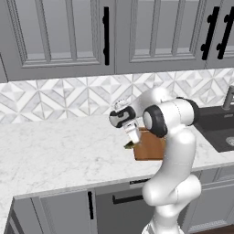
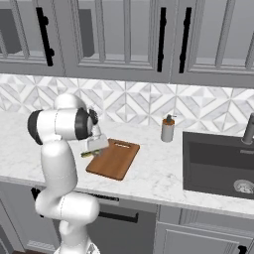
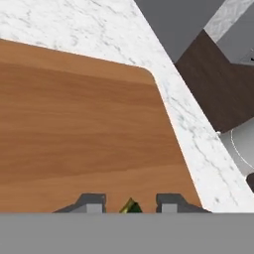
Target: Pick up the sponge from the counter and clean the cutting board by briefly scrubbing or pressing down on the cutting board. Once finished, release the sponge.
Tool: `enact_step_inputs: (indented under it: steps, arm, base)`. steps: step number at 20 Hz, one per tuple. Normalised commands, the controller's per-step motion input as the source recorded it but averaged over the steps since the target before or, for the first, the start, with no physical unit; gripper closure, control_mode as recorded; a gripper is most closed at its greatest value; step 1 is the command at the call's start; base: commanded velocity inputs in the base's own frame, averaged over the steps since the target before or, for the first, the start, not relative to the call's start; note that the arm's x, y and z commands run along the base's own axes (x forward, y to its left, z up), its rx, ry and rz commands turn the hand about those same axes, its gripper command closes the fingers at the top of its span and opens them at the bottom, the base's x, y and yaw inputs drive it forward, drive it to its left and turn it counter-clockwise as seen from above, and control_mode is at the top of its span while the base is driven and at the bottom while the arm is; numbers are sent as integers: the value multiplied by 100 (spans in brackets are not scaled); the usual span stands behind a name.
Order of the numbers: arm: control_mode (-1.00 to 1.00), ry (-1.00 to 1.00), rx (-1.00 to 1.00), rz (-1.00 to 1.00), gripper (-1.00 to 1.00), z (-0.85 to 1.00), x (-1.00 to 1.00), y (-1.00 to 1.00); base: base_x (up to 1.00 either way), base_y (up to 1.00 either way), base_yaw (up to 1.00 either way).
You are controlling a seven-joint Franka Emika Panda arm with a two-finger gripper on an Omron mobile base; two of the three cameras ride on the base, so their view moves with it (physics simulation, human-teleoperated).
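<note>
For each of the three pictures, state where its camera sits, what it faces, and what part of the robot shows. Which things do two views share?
Left base view: behind-left, facing counter; arm lower right.
Right base view: behind-right, facing sink, soap dispenser; arm lower left.
Hand view: on hand, facing cutting board; gripper around sponge.
Both base views share board, sponge.

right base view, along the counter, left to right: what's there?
Gripper shut on the sponge → cutting board → soap dispenser → sink → faucet, all but the gripper and sponge on or set into the counter.
</note>
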Motion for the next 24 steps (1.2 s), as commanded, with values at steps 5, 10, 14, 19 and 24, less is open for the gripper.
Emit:
enact_step_inputs:
  steps: [5,10,14,19,24]
  arm:
    - [-100,-24,-43,-23,100,-100,-11,91]
    - [-100,-36,-50,-23,100,-100,-38,85]
    - [-100,-54,-28,-22,100,-89,-78,68]
    - [-100,-56,-1,-27,-100,7,-58,71]
    - [-100,-37,0,-27,-100,18,-40,87]
  base:
    - [0,0,0]
    - [0,0,0]
    - [0,0,0]
    - [0,0,0]
    - [0,0,0]
